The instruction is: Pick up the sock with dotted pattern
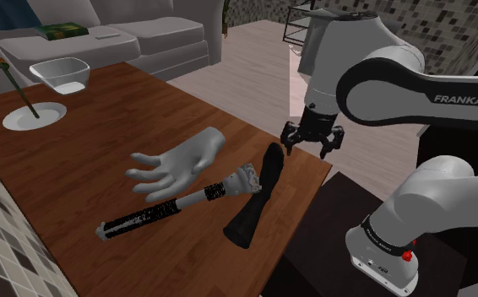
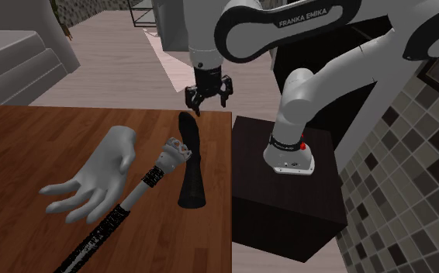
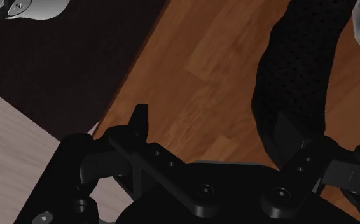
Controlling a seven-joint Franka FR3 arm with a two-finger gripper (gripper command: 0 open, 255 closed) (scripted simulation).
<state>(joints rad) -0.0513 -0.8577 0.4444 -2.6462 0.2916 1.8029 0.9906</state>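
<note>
Shoulder view: fingers (image 1: 291, 142) apart above table (image 1: 229, 126) edge, near dotted black sock (image 1: 263, 190).

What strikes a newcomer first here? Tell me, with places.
A grey model hand lies in the middle of the wooden table. Nearer the table's edge lies a long black sock, and the open black gripper hangs just above that edge.

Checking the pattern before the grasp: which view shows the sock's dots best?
The wrist view: close up, the black sock shows fine dots. The shoulder view and second exterior view show its whole length on the table, but it looks plain black.
</note>
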